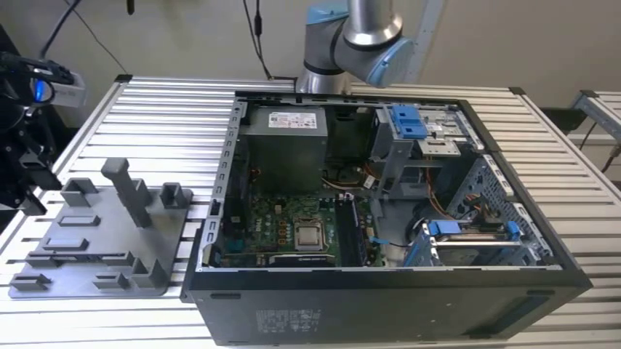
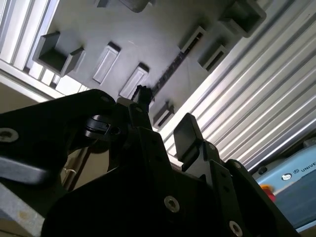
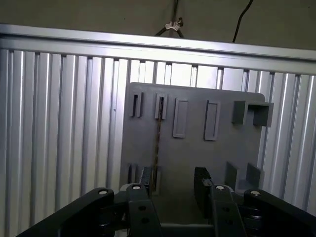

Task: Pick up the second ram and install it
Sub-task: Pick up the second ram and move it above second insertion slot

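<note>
**Desk:** What did you have on screen at that moment?

**Me:** The biggest thing was the ribbed metal table [image 1: 145,109]. On it sat the open computer case [image 1: 388,298]. In the exterior view I could look down into it. The grey power-supply box [image 1: 281,145] was toward the back and the green motherboard [image 1: 281,229] lay nearer the front. The arm [image 1: 354,33] rose behind the case.

**Desk:** And the parts tray?

**Me:** The grey tray [image 1: 97,236] lay flat on the table just beside the case, on the exterior view's left, with its pegs upright. Both wrist views looked at that tray.

**Desk:** What was the claw doing?

**Me:** The gripper [image 3: 173,177] hung over the tray, released. Its two fingers [image 3: 146,180] stood apart and I had nothing between them.

**Desk:** Where was the memory stick?

**Me:** The second ram [image 3: 158,143] was in the tray, not yet lifted. It was a thin dark strip standing on edge along a long slot, with a small bracket at each end. In the first wrist view its near end ran in just beside one finger. I couldn't tell whether the two touched.
</note>
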{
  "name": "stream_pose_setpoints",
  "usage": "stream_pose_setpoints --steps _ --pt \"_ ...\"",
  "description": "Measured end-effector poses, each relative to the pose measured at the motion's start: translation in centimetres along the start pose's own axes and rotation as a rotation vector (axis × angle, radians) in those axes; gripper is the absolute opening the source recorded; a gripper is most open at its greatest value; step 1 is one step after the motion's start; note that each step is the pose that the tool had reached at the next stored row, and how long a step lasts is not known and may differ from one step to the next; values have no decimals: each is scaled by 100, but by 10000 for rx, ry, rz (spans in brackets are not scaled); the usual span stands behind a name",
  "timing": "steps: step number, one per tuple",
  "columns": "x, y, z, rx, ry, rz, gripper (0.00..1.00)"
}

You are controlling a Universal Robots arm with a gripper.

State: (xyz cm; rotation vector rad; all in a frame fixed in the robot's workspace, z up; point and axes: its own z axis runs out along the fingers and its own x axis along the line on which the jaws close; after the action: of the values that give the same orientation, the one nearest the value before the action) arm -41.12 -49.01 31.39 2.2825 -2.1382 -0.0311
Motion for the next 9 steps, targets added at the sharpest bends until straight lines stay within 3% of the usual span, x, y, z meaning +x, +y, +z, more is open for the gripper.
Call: stream_pose_setpoints --steps 9 --pt "-1 33 132 75 5 -1 48"
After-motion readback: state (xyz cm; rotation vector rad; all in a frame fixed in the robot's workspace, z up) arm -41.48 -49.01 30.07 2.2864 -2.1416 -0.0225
